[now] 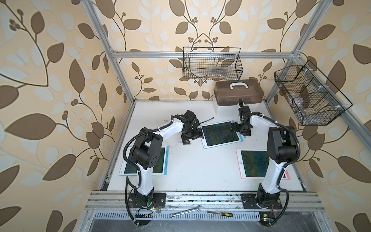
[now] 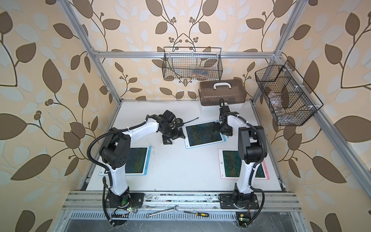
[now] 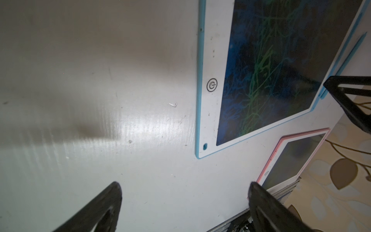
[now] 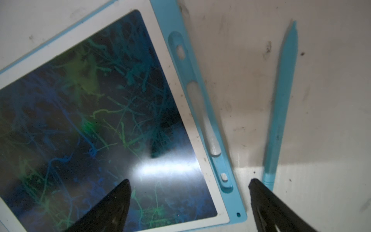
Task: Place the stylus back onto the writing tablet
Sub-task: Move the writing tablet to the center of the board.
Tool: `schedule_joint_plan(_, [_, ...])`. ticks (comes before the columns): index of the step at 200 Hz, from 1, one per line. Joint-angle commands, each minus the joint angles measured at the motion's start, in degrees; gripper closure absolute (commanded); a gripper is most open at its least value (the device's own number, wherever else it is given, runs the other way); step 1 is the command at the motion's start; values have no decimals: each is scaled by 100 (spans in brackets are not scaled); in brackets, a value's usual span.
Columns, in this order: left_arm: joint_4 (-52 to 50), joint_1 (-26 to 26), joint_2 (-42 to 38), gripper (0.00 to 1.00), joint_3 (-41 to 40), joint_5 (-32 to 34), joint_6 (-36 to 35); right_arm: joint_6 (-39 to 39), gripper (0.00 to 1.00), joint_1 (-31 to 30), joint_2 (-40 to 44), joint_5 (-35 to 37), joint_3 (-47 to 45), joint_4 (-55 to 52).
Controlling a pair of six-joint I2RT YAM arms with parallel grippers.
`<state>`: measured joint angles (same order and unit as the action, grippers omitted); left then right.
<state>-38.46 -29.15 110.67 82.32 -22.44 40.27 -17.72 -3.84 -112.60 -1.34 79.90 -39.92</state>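
Right end effector (image 4: pixel 189 181), jaws apart and empty, hovers at the edge of the blue-framed writing tablet (image 4: pixel 166 20), the slim light-blue plastic stylus (image 4: pixel 281 104) lying just beside it on the white desk (image 4: pixel 331 120); seemingly the reach, next needing centring over the stylus.

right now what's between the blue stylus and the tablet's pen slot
Nothing: only a bare, scuffed strip of white table separates the stylus from the slot, seen in the right wrist view.
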Motion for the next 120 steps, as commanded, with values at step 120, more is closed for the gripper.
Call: schedule_joint_plan(120, [425,81,764,1,452,0,218,23,9,27,-215,-464,-126,134])
